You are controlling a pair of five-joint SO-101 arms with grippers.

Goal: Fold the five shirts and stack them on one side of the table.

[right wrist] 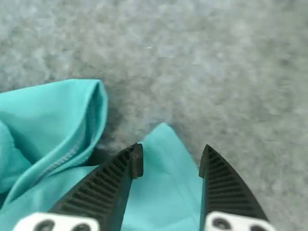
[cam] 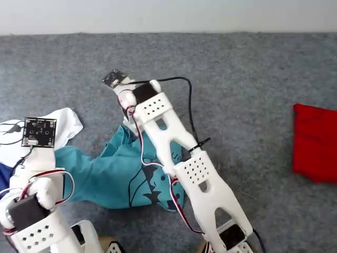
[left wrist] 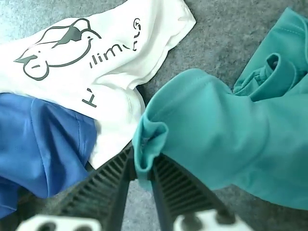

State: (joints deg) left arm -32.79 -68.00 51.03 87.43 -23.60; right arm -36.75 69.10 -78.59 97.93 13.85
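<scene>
A teal shirt (cam: 113, 176) lies crumpled in the middle of the grey table. My left gripper (left wrist: 142, 162) is shut on a bunched fold of the teal shirt (left wrist: 226, 134) at its left edge. My right gripper (right wrist: 171, 160) is open, its fingers (right wrist: 130, 166) straddling a flat corner of the teal shirt (right wrist: 166, 187) at the far edge of the cloth. A white printed shirt (left wrist: 106, 48) and a blue shirt (left wrist: 43, 139) lie just beside the left gripper. A folded red shirt (cam: 315, 142) rests at the table's right edge.
The right arm (cam: 179, 153) stretches from the front edge over the teal shirt. The left arm (cam: 37, 205) stands at the front left over the white shirt (cam: 66, 124). Bare grey table (cam: 247, 84) spreads between the arms and the red shirt.
</scene>
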